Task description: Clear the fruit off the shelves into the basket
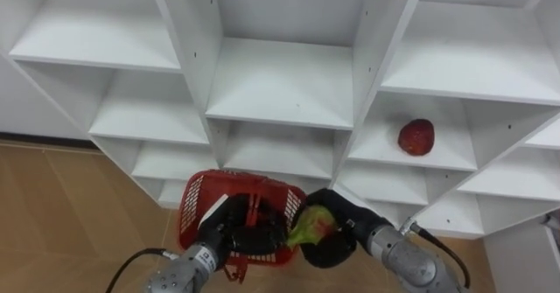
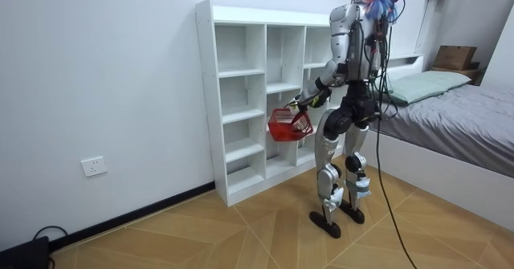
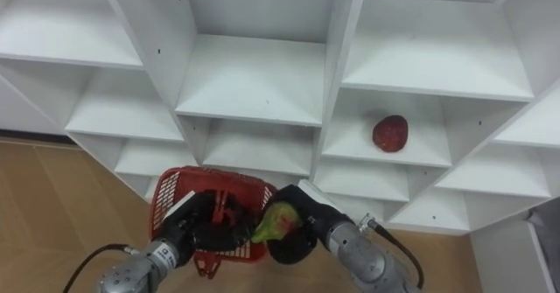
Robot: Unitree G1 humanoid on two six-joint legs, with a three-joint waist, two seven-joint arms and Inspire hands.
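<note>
Right robot hand (image 1: 339,240): dark fingers curled round a green-and-red fruit (image 1: 310,226), holding it right at the basket's right-hand rim.
Left robot hand (image 1: 229,230): wrapped on the red handle of the red basket (image 1: 197,204), which hangs out in front of the low shelves.
Step in hand: looks like the drop. The fruit is at the rim, not yet inside.
Other fruit: a red fruit (image 1: 416,137) sits alone in a right-hand compartment, well apart from both hands.
Closet (image 1: 282,87): white open compartments, and the robot stands upright close in front of it.
Risk, drop: let go too soon and the fruit could clip the rim and roll off onto the wooden floor (image 1: 79,214).
Risk, basket: it hangs from one grasp, so a landing fruit may swing or tip it.
Risk, next reach: the basket could knock a shelf edge when the robot goes for the red fruit.
Hard to tell: the basket's inside is masked by hands and handle, so I can't say what's in there.
Fruit type: pear or mango, cannot say.
</note>
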